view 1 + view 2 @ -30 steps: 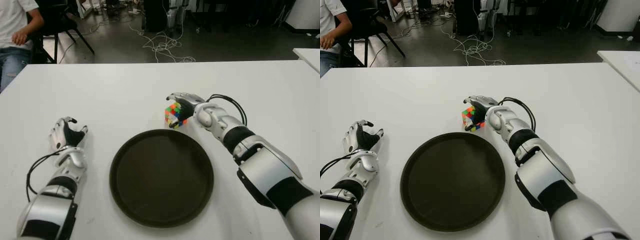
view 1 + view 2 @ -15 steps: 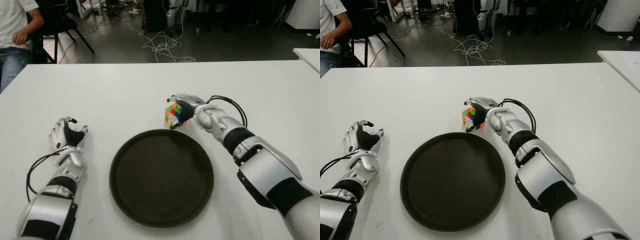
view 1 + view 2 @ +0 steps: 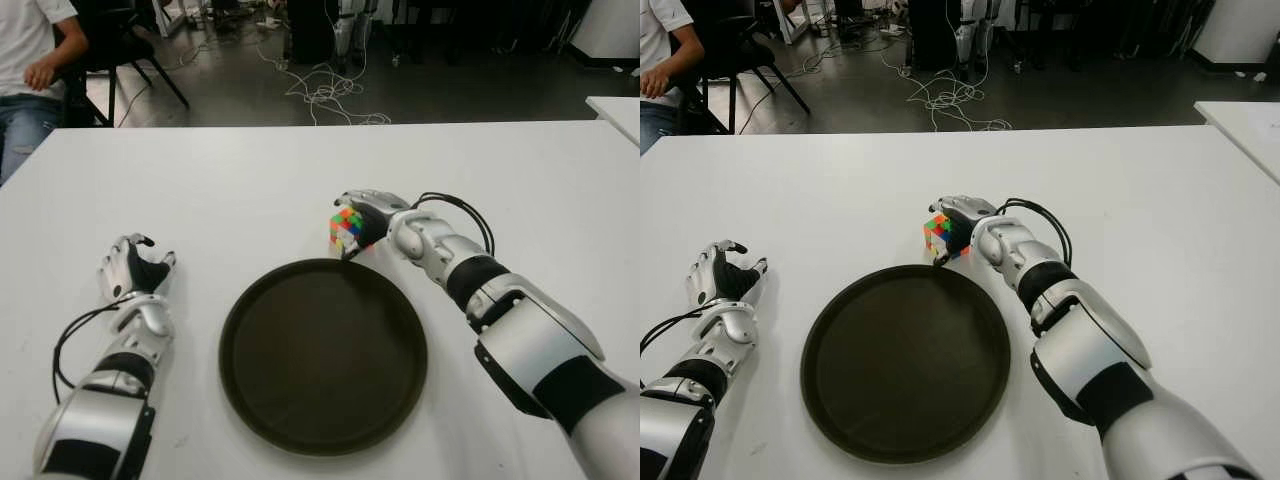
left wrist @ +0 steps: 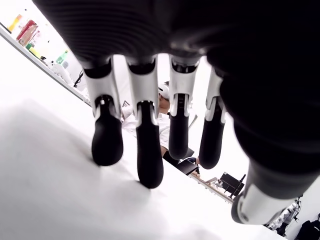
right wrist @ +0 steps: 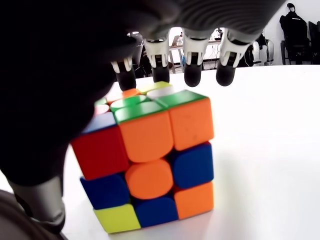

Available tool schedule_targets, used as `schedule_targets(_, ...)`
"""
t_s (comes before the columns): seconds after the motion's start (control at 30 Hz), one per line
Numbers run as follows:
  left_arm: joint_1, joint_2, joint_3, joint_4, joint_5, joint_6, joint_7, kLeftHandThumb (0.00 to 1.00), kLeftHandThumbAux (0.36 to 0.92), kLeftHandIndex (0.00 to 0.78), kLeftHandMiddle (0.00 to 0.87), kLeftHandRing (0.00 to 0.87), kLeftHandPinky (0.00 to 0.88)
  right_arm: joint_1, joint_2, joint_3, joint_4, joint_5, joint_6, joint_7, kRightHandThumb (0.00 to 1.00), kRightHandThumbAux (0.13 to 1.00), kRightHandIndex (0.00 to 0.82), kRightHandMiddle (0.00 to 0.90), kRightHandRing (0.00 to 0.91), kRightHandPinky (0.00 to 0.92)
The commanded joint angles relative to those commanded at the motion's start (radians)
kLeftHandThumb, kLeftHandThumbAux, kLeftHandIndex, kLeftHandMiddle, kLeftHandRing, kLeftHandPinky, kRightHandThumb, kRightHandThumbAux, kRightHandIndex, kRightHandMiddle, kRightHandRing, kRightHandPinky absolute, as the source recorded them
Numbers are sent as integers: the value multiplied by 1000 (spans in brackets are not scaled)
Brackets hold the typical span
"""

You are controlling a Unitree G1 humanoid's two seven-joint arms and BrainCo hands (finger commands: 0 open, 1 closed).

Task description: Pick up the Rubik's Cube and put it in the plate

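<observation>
A seated person (image 3: 30,60) and loose floor cables (image 3: 325,90) lie beyond the white table (image 3: 250,180)

The right hand (image 3: 362,218) covered the Rubik's Cube's (image 3: 345,229) right side. The seated person (image 3: 30,60) beyond the tabletop's far-left corner was cut off.

Plenty of bare table (image 3: 250,180) all round for me; only the plate's (image 3: 323,352) rim sits just near of my right hand (image 3: 368,218) and the Rubik's Cube (image 3: 346,229).
</observation>
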Motion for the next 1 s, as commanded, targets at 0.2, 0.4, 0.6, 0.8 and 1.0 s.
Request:
schedule_targets(0.2,0,-2,4,0,-3,-1,0,699,710,407,299,317,351,5,0,-2,-1,2,-5,-4,0,696,0,0,0,0)
schedule_targets(0.4,0,-1,4,0,-2,-4,1,699,710,407,288,308,348,7,0,-3,-2,3,-4,-5,0,691,0,0,0,0)
schedule_targets(0.6,1,0,-2,0,6,-3,7,700,710,408,285,302,331,6,1,0,0,1,1,0,0,691,0,0,0,0)
schedule_targets(0.8,-1,-1,-2,0,3,-1,7,702,709,409,290,305,336,6,3,0,1,1,5,6,0,698,0,0,0,0)
schedule_targets(1.0,-1,0,0,1,1,1,6,701,710,407,290,305,336,7,3,-2,0,3,4,5,0,712,0,0,0,0)
